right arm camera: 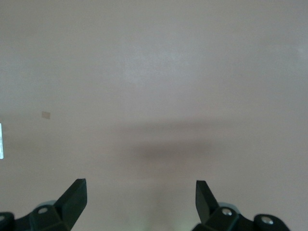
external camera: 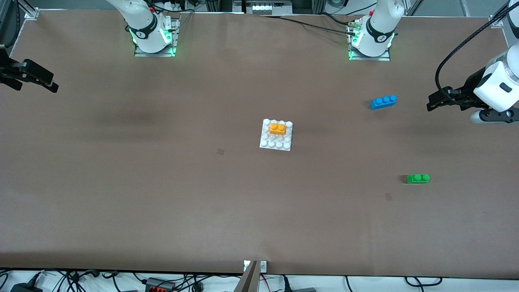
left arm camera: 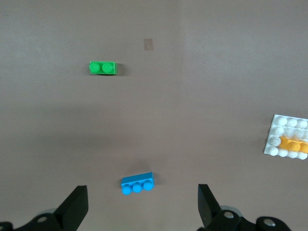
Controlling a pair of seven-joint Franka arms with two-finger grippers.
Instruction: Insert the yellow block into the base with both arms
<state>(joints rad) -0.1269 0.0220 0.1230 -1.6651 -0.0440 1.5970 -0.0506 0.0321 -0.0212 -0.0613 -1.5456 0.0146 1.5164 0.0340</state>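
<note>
The yellow block point(external camera: 277, 128) sits on the studs of the white base point(external camera: 276, 145) at the middle of the table, in the part of the base farther from the front camera. Both also show at the edge of the left wrist view, the block point(left arm camera: 294, 144) on the base point(left arm camera: 277, 127). My left gripper point(external camera: 430, 105) is open and empty, up in the air at the left arm's end of the table, beside the blue brick. My right gripper point(external camera: 54, 86) is open and empty, up over bare table at the right arm's end; in the right wrist view point(right arm camera: 140, 192) nothing lies between its fingers.
A blue three-stud brick point(external camera: 383, 101) lies toward the left arm's end, also in the left wrist view point(left arm camera: 137, 183). A green two-stud brick point(external camera: 418, 178) lies nearer the front camera, also seen from the left wrist point(left arm camera: 103, 68). Cables run along the table's edges.
</note>
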